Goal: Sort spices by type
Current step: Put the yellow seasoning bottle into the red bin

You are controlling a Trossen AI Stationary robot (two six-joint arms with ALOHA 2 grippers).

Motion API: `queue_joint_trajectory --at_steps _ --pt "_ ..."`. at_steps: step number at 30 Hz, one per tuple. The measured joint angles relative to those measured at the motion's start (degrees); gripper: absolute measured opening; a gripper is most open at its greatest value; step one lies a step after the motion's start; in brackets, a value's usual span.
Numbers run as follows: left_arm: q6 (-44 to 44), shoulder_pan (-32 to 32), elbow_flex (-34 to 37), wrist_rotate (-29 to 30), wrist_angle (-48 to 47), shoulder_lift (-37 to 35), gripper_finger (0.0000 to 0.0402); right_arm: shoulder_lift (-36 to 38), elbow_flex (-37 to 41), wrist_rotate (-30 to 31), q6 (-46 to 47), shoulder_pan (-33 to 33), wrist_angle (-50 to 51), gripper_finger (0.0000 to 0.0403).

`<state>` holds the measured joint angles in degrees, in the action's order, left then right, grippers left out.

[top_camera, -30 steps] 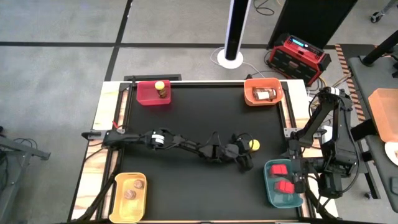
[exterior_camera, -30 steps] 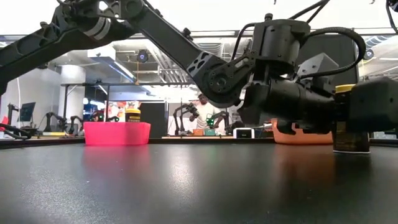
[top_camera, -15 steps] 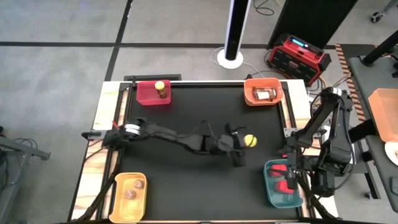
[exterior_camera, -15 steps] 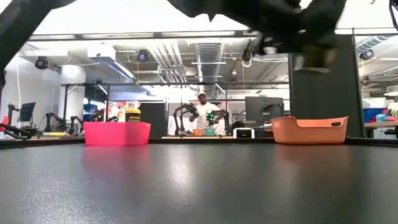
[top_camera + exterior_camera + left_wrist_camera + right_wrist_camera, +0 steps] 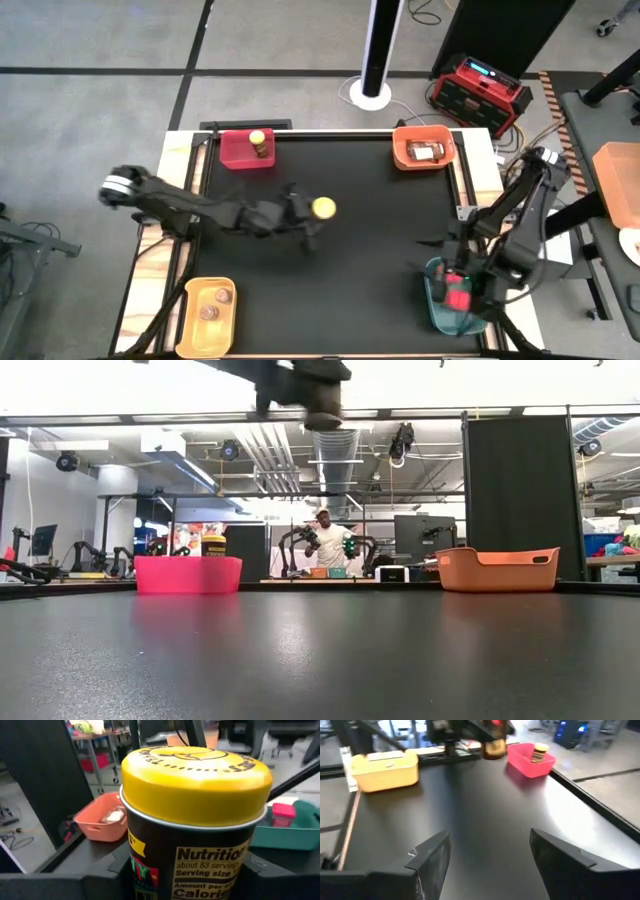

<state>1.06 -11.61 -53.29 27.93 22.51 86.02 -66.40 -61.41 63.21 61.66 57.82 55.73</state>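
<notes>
Fingers of the left gripper [image 5: 308,213] were clenched on a yellow-lidded jar [image 5: 323,208], carried above the black table [image 5: 350,270], a little toward nine o'clock of its centre. In the left wrist view that jar [image 5: 192,820] stood upright between the dark fingers, filling most of the picture, and the low view caught it high up at the top edge, well clear of the surface.

Risk lay mostly in the carry. With the jar held so high, a slack grip or a jerky swing would probably have let it slip, and a round jar dropping from there would likely have rolled off across the table. Judging by the task, its home was the red bin [image 5: 242,150] at about eleven o'clock, where a second yellow-lidded jar [image 5: 258,144] already stood. A careless descent could have knocked that one over or caught the bin's rim and shoved the bin.

Outward, the orange bin [image 5: 424,148] at one o'clock held a brownish packet, the yellow bin [image 5: 211,303] at seven o'clock two small round jars. At five o'clock the right gripper [image 5: 485,862] hung spread wide and empty over the teal bin [image 5: 437,300] with its red containers [image 5: 458,297], well apart from the left arm's path, so I judged a collision unlikely.
</notes>
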Motion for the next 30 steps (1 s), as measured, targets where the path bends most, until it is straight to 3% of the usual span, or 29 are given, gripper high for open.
queue_joint_trajectory --at_steps 6,12,16,23,30 --pt "-0.1 -3.0 12.2 0.5 -0.9 -15.6 0.0182 -4.8 0.0 -1.2 -12.5 -9.5 -16.1 0.0268" --pt "0.1 -5.6 20.6 0.5 -1.6 -30.5 0.0183 -9.4 -1.1 -8.5 -26.2 -18.5 -32.6 0.0271" --pt "0.7 -5.7 23.4 2.1 -4.4 -39.0 0.0184 -13.4 -3.2 -12.6 -31.4 -23.2 -37.8 0.0262" --pt "-1.9 -4.6 23.8 12.6 -13.0 -45.4 0.0184 -21.8 -11.0 -15.8 -37.0 -30.6 -38.4 0.0251" --pt "-4.7 1.3 23.4 12.0 -18.2 -47.1 0.0184 -28.7 -20.2 -22.9 -46.7 -37.9 -40.2 0.0257"
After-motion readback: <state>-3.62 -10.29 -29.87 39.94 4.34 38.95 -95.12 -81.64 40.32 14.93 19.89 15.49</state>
